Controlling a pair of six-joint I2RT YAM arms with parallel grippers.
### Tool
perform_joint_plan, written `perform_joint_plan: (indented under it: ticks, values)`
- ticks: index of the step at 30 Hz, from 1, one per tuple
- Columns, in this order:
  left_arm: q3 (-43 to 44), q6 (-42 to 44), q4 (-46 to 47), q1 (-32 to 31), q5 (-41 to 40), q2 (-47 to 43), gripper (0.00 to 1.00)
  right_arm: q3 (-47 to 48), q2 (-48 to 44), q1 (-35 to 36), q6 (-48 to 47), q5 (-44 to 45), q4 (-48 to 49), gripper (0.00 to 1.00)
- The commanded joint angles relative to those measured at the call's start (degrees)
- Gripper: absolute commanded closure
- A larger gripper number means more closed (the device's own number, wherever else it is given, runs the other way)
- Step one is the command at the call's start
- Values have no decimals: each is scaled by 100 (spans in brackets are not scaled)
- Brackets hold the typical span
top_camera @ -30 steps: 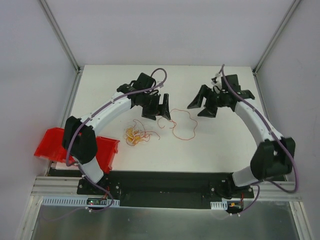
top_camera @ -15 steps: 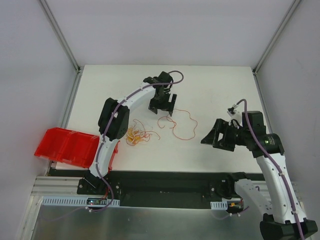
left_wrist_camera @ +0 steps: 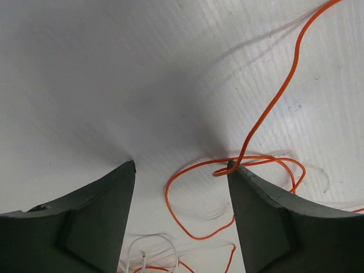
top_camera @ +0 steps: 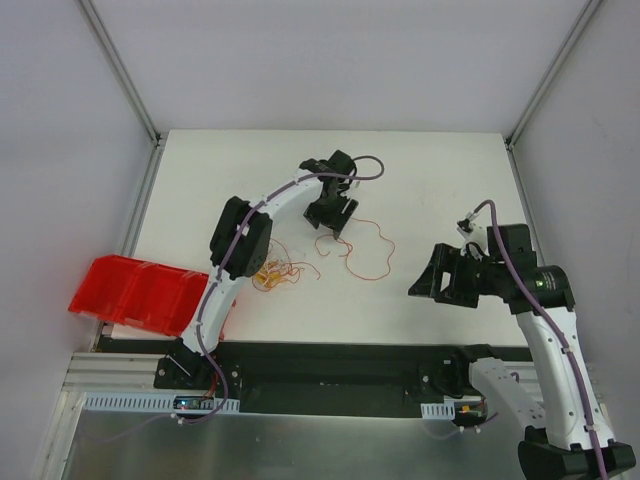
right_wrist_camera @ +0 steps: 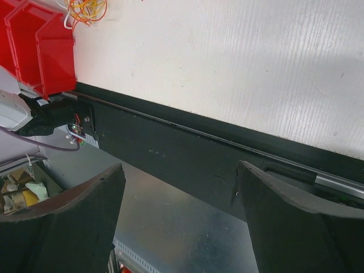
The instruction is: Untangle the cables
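Observation:
A long thin orange-red cable (top_camera: pixel 365 250) lies in loose curves on the white table (top_camera: pixel 430 180). A small tangle of yellow, red and whitish cables (top_camera: pixel 272 270) lies to its left. My left gripper (top_camera: pixel 330 222) is open, low over the left end of the orange-red cable. In the left wrist view the cable (left_wrist_camera: pixel 267 114) loops between the open fingers, and its small loop touches the right fingertip (left_wrist_camera: pixel 233 169). My left gripper (left_wrist_camera: pixel 181 166) holds nothing. My right gripper (top_camera: pixel 428 280) is open and empty, off to the right. The right wrist view shows the tangle (right_wrist_camera: pixel 85 8) far off.
A red bin (top_camera: pixel 140 292) sits at the table's near left edge, also seen in the right wrist view (right_wrist_camera: pixel 40 40). A black base rail (top_camera: pixel 330 360) runs along the near edge. Grey walls and metal posts enclose the table.
My left gripper has shifted slightly right and turned over the cable's left end. My right arm has pulled back from the far right toward the near right side.

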Motion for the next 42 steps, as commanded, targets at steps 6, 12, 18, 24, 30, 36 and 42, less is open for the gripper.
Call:
perform_joint_plan:
  ticks: [6,12,18,24,30,36,42]
  values:
    - [-496,83,-127,-415,-461,-17,55,135,69,-36,-38,52,13,18]
    - [-699,-110,-189,-600,-357,-209,91,126,86,-36,-38,-9,101,18]
    - [-725,-497,-180,-679,-322,-1087,100,310,192,139,-38,25,118,18]
    - [-708,-1121,-215,-688,-286,-2019,100,1021,499,456,-346,570,-126,18]
    - [-673,-1490,-171,-688,-400,-2889,100,848,342,527,-109,413,83,18]
    - [-620,-1526,-171,-688,-874,-3707,100,715,245,535,-47,351,92,18]
    - [-243,-1473,-171,-688,-1358,-4375,100,618,253,527,-38,289,101,18]
